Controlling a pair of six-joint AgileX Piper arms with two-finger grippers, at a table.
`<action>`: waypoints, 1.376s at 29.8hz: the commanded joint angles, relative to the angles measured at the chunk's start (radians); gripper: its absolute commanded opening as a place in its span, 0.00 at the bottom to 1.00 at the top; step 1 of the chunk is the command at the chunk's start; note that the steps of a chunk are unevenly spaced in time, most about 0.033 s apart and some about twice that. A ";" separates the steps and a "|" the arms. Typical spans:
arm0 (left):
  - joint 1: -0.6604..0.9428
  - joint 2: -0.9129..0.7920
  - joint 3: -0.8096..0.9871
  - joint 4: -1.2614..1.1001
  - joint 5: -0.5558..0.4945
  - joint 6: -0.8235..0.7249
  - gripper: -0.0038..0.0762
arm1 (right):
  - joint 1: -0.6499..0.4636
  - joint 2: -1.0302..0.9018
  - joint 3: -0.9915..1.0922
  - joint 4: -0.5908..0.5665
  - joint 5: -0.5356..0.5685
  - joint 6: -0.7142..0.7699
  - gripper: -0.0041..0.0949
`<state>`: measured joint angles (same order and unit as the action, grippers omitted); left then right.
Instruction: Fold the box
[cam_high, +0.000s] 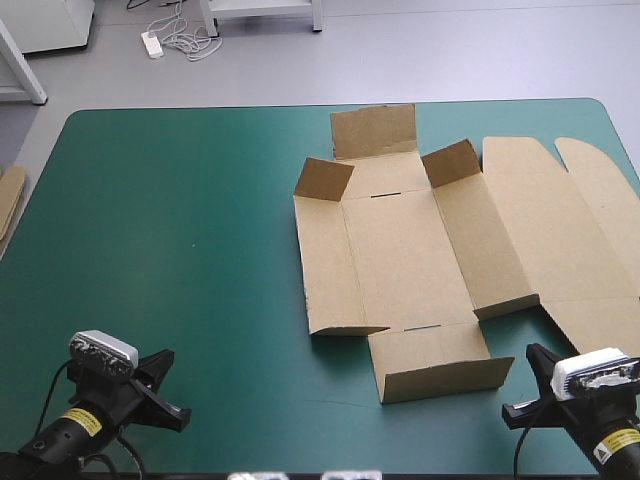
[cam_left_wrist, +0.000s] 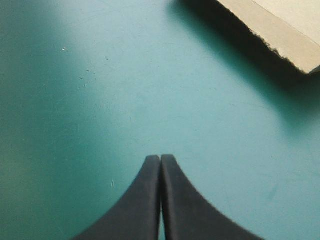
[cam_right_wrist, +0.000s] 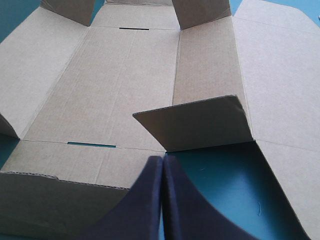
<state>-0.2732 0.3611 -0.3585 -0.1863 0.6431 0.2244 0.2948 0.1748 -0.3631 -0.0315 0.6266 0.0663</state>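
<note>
Left gripper: your left gripper (cam_left_wrist: 161, 160) sits at the table's near edge, about 7 o'clock. Its black fingers are pressed together on nothing, over the bare teal-green cover (cam_high: 180, 230).
Right gripper: your right gripper (cam_right_wrist: 162, 159) is at 5 o'clock, also closed and empty. Its tip points at the box.
Near flap: the near flap (cam_high: 435, 362) tilts up, at 9 o'clock from the right gripper.
Box: the brown box (cam_high: 400, 250) lies open on the table's right half, base down.
Corner tabs: one corner tab (cam_right_wrist: 195, 125) stands partly up just ahead of the right gripper. Two more lean up at the far corners.
Far flap: the far flap (cam_high: 373, 130) tilts up at the 12 o'clock end.
Lid: the lid (cam_high: 560, 230) lies flat toward 3 o'clock.
Spare board: an edge of more board (cam_high: 10, 200) shows at 9 o'clock.
Done: little, by my reading. Only the tabs and end flaps are lifted.
Left: you have yet to raise the side walls, turn the tabs in and tuck the end flaps.
</note>
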 joint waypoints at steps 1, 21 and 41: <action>-0.006 0.007 -0.027 -0.017 -0.062 -0.003 0.04 | 0.002 0.019 -0.026 -0.008 -0.072 -0.001 0.02; -0.006 0.007 -0.021 -0.025 -0.085 -0.062 0.08 | 0.002 0.019 -0.026 -0.008 -0.072 -0.001 0.02; -0.004 0.481 -0.258 -0.748 0.042 0.092 0.64 | 0.002 0.019 -0.026 0.000 -0.072 -0.001 0.02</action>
<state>-0.2732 0.7503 -0.5360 -0.8472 0.6789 0.2662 0.2948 0.1748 -0.3631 -0.0303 0.6266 0.0663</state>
